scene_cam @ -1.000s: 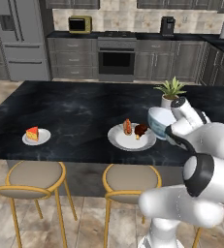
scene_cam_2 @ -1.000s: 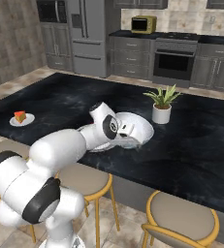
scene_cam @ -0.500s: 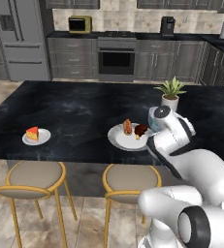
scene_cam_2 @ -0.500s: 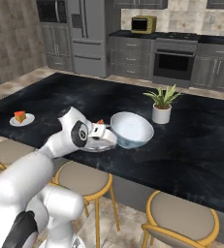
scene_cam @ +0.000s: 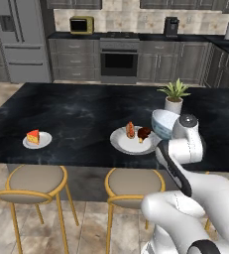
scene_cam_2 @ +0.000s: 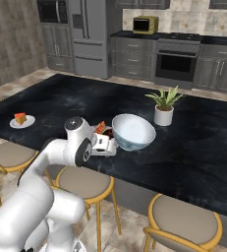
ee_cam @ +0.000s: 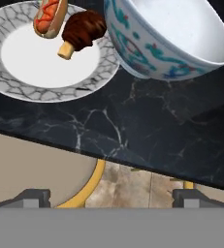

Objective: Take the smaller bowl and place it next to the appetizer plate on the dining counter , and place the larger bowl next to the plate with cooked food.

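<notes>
Table (scene_cam: 76, 109) long, black marble. Big bowl (scene_cam_2: 133, 132) sits beside food plate (scene_cam: 123, 143), touching its rim. Small plate (scene_cam: 37, 140) far off left, so next move heads that way. End effector (scene_cam_2: 105, 143) wide open, empty, just short of bowl.

larger bowl (scene_cam: 163, 124): top cropped | plate with cooked food (ee_cam: 45, 63): top cropped

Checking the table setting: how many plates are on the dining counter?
2: the appetizer plate near the counter's left end, and the plate with cooked food mid-counter beside the larger bowl.
</notes>
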Motion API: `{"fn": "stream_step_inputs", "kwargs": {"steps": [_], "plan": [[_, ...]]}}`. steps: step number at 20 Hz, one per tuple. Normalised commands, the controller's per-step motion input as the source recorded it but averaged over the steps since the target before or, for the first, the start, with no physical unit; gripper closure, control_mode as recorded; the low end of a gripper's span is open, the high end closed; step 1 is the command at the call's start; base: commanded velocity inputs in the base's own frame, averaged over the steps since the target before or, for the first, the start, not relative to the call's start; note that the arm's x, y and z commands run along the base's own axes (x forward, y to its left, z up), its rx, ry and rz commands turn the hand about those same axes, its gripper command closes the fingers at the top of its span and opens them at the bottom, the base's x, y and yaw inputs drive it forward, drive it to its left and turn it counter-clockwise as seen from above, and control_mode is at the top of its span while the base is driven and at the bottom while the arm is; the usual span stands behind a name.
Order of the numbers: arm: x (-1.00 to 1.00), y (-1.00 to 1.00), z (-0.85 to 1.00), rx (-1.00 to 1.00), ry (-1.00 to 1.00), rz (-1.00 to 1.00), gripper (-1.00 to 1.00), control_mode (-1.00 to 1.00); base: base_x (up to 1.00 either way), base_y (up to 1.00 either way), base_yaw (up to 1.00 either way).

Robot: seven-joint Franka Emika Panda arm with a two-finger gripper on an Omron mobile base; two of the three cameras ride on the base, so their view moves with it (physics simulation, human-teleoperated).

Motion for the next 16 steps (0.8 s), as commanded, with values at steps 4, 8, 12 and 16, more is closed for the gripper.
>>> {"fn": "stream_step_inputs", "kwargs": {"steps": [4, 8, 12, 16], "plan": [[0.00, 0.03, -0.08, 0.00, 0.00, 0.00, -1.00, -1.00, 0.00, 0.00, 0.00], [-0.06, 0.15, -0.04, -0.01, 0.00, 0.00, -1.00, -1.00, 0.00, 0.00, 0.00], [0.00, 0.00, 0.00, 0.00, 0.00, 0.00, -1.00, 1.00, -0.82, 0.16, 0.00], [0.00, 0.00, 0.00, 0.00, 0.00, 0.00, -1.00, 1.00, -0.92, 0.31, 0.05]]}}
